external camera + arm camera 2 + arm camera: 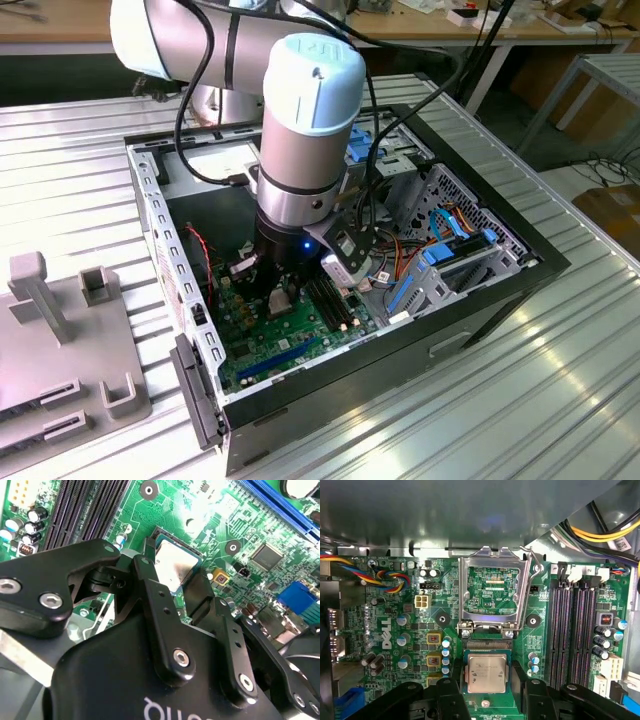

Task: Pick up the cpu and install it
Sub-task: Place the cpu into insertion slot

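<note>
Cpu (486, 672) (172, 565), a small square with a dull silver-grey top and faint unreadable print, sits at the socket on the green board (390, 615), and the gripper (487, 678) (172, 575) has its black jaws clamped on two opposite edges. Just beyond it the socket frame (464, 590) is flipped open. In the exterior view the open black case (350, 400) holds the board, with blue brackets (440, 255) at its 3 o'clock and a grey fixture (60, 340) at its 8 o'clock.
</note>
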